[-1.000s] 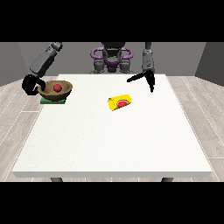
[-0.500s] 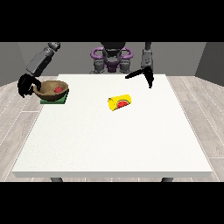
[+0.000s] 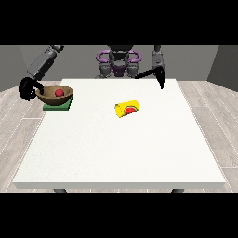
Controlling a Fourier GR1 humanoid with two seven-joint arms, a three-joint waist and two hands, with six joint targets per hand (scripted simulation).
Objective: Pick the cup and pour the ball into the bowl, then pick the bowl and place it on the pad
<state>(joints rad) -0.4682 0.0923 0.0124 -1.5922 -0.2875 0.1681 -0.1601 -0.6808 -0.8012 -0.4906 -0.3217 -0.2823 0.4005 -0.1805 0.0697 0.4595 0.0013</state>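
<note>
A brown bowl point(image 3: 51, 96) sits on the green pad point(image 3: 59, 105) at the table's far left, with the red ball point(image 3: 59, 93) inside it. The hand at the view's left point(image 3: 26, 88) hangs just left of the bowl. Its fingers curl against the bowl's wall, and one fingertip lies close to the rim. The yellow cup point(image 3: 126, 109) lies on its side near the table's middle, its red-marked side towards the camera. The hand at the view's right point(image 3: 157, 74) is raised over the far edge with straight fingers, holding nothing.
The white table point(image 3: 121, 148) stretches wide towards the camera, and the pad lies close to its left edge. The robot's torso point(image 3: 118, 62) stands behind the far edge.
The hand at the view's left has drawn leftward with the bowl, which shifted slightly left on the pad. The hand at the view's right has risen and pulled back towards the robot.
</note>
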